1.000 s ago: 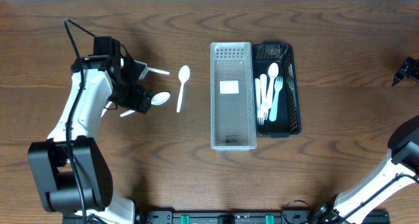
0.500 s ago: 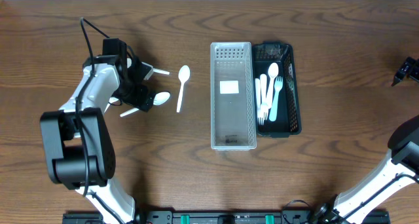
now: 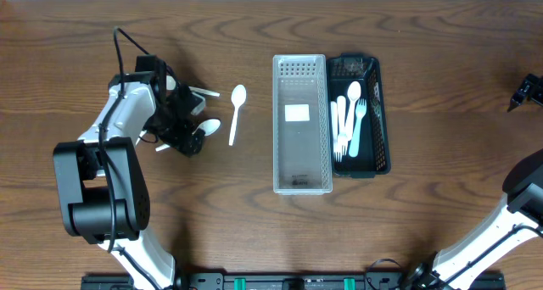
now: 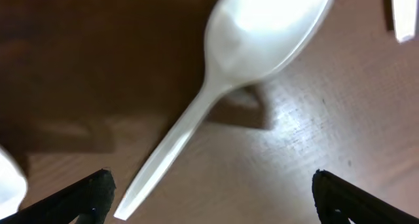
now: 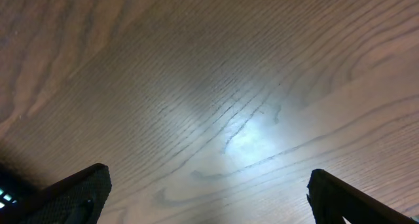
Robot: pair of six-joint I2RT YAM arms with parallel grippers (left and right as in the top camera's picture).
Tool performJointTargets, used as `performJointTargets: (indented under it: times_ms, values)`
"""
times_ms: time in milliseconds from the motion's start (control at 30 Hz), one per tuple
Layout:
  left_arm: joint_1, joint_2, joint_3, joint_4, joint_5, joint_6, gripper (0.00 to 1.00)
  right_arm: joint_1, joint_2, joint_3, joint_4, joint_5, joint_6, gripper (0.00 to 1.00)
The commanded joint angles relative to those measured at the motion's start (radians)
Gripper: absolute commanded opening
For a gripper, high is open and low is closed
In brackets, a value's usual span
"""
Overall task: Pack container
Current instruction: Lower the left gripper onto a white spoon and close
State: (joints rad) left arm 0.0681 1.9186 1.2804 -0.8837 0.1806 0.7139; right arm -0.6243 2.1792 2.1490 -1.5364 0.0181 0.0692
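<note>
My left gripper (image 3: 188, 131) is open and low over a white plastic spoon (image 3: 206, 127) lying on the wood table. In the left wrist view that spoon (image 4: 229, 73) lies between my open fingertips (image 4: 85, 191), its handle end near the left one. A second white spoon (image 3: 237, 110) lies just right of it. A white handle (image 3: 204, 92) shows behind the gripper. A clear empty container (image 3: 299, 123) stands mid-table beside a black tray (image 3: 378, 112) holding white forks and a spoon. My right gripper (image 3: 524, 92) is open at the far right edge, over bare wood (image 5: 216, 119).
Another white utensil piece (image 4: 402, 14) shows at the top right of the left wrist view. A cable (image 3: 127, 48) loops from the left arm. The table's far edge runs along the top of the overhead view.
My left gripper has moved right and down toward the nearer spoon, now covering part of it. The right arm has not moved.
</note>
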Motion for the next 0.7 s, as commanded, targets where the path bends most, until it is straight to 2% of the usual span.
performJointTargets:
  times_ms: [0,200,400,667]
  values:
    - [-0.004,0.000,-0.002,-0.009,0.013,0.099,0.98,-0.004,0.000,-0.003,0.000,0.001,0.013,0.99]
    - [-0.014,0.010,-0.007,0.044,0.014,0.110,0.98,-0.004,0.000,-0.003,0.000,0.001,0.013,0.99]
    - [-0.048,0.031,-0.007,0.097,0.013,0.210,0.98,-0.004,0.000,-0.003,0.000,0.000,0.013,0.99]
    - [-0.062,0.067,-0.007,0.119,0.003,0.209,0.98,-0.004,0.000,-0.003,0.000,0.001,0.012,0.99]
